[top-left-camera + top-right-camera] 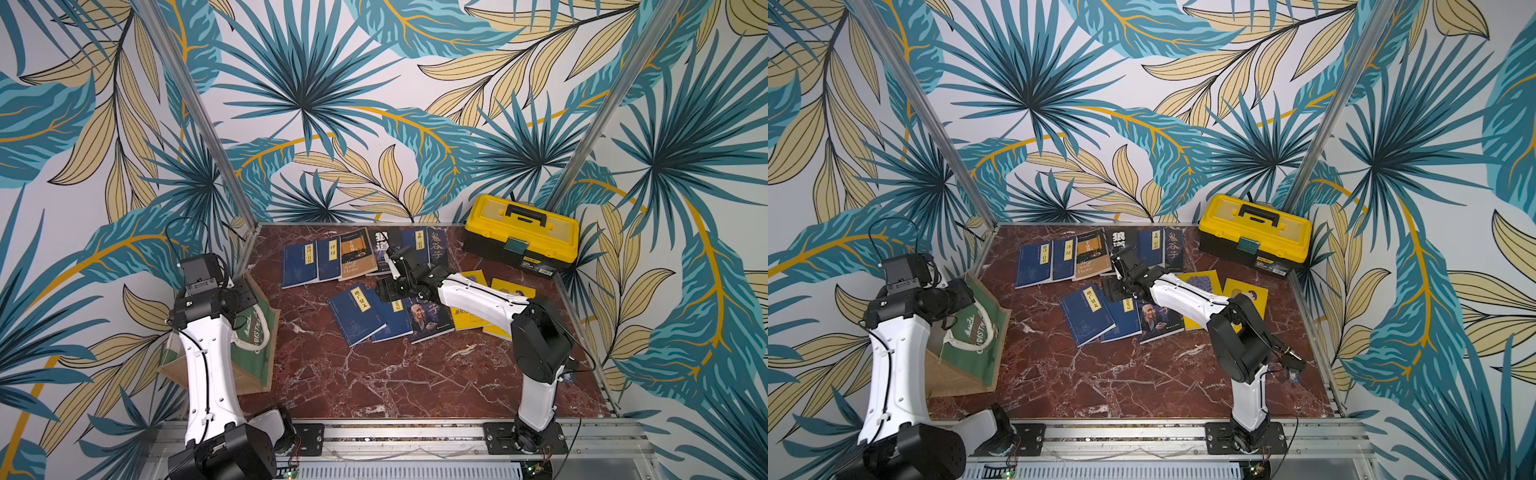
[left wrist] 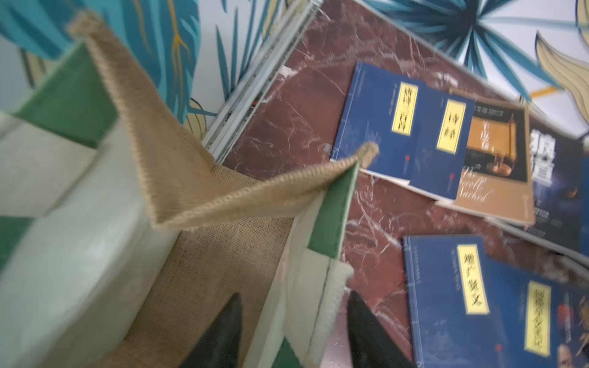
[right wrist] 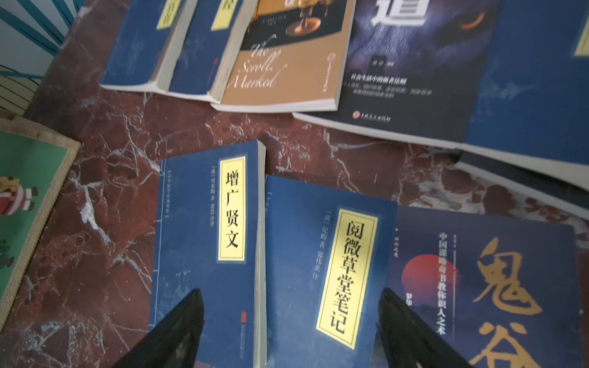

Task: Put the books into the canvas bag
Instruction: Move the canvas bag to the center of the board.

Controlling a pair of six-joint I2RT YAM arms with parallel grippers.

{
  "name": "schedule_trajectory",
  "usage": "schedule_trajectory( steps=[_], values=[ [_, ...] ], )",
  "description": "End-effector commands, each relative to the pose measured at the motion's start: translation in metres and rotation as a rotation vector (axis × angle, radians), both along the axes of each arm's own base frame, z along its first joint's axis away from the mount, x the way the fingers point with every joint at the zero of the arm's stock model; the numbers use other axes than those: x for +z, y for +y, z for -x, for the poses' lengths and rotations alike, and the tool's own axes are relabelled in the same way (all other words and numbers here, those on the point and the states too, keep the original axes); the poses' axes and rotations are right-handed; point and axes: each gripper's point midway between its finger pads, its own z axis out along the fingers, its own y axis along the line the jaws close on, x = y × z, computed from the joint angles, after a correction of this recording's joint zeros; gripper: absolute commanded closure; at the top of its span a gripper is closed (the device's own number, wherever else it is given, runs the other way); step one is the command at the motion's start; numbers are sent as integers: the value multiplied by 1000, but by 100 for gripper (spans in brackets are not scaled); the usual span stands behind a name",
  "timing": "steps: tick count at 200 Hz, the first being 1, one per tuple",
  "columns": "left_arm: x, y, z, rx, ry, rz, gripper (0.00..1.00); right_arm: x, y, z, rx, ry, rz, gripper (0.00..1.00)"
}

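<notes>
I see the left gripper straddling a wall of the canvas bag at the left edge of the table; whether it is clamped I cannot tell. The right gripper hangs wide, empty, over the books spread centre to far.

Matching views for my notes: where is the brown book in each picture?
In a top view: brown book, back row.
In a top view: back row too.
Left wrist: in view, blurred.
Right wrist: in view, English title legible.
Shared landmark: the dark book right beside it.
</notes>
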Motion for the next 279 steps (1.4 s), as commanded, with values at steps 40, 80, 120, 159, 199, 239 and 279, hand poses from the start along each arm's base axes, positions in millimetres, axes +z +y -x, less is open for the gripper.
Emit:
schedule_trajectory(
  steps=[40, 80, 120, 159, 199, 239, 279],
  values=[
    [6, -58, 3, -185, -28, 105, 100, -10, -10, 10, -15, 57, 27, 16],
    [33, -106, -11, -282, -72, 138, 100, -10, -11, 12, -25, 74, 24, 16],
    [21, -129, -16, -224, -19, 221, 100, -13, -13, 18, -32, 111, 24, 17],
    [20, -131, -22, -197, -6, 198, 75, -13, -13, 22, -32, 137, 17, 18],
    [62, -162, -24, -348, -91, 173, 58, -13, -13, 24, -33, 146, 19, 20],
    [92, -201, -24, -467, -138, 135, 52, -14, -5, 19, -37, 181, 16, 23],
    [44, -261, -29, -563, 23, 123, 52, -16, -1, 16, -53, 196, -1, 24]
  ],
)
